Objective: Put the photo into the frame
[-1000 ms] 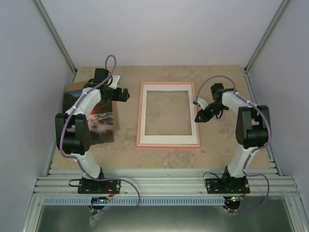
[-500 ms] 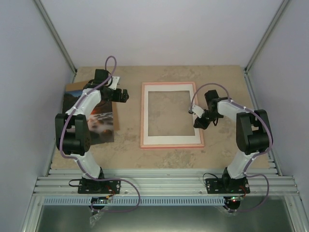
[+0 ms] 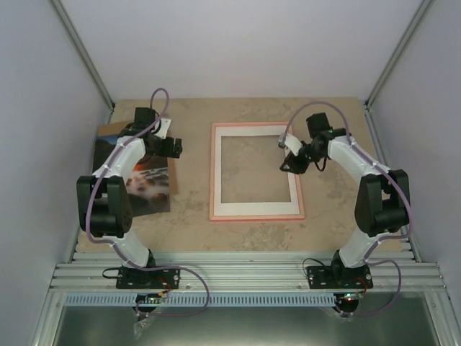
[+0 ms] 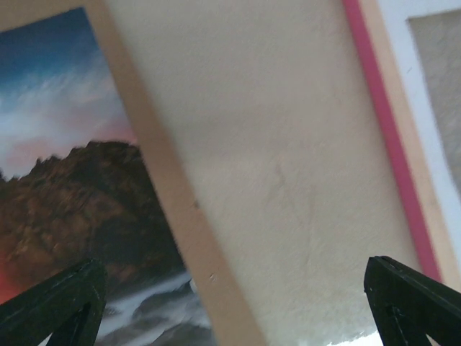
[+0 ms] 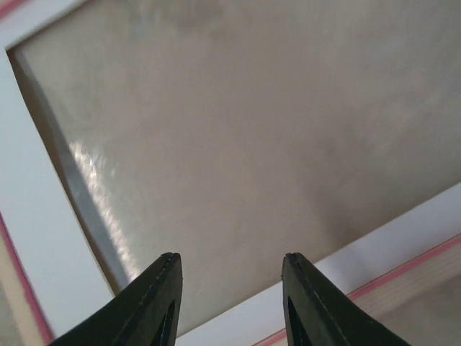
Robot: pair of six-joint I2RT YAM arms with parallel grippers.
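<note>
From the top camera you see the frame [image 3: 214,173] lying flat in the middle of the tabletop [image 3: 338,216]. Its long axis runs from the near edge to the far edge, and its sides are close to square with the table's edges. The photo [image 3: 148,186] lies picture-side up by the left edge, well apart from the frame, with its long axis also running near to far. It rests on a brown backing board [image 3: 108,132], and your left arm hides its far end. The left gripper [image 3: 175,146] hangs just past the photo's right edge, in the gap between photo and frame. The right gripper [image 3: 286,155] sits over the frame's right rail, towards the far right corner. From this height you cannot tell how either pair of jaws stands.

In the left wrist view, the left gripper [image 4: 230,321] shows only its two dark fingertips [image 4: 54,306] at the bottom corners, spread wide with nothing between them. The photo [image 4: 65,173] fills the left side with sky, dark mountain and pale water. A tan strip of backing board [image 4: 169,202] runs along its edge, and the frame [image 4: 382,122] shows its pink rail on the right.

In the right wrist view, the right gripper [image 5: 230,303] has its jaws parted and empty. It is above the frame's opening, where the tabletop [image 5: 252,130] shows through. The frame [image 5: 32,231] shows a white inner band around the opening.
</note>
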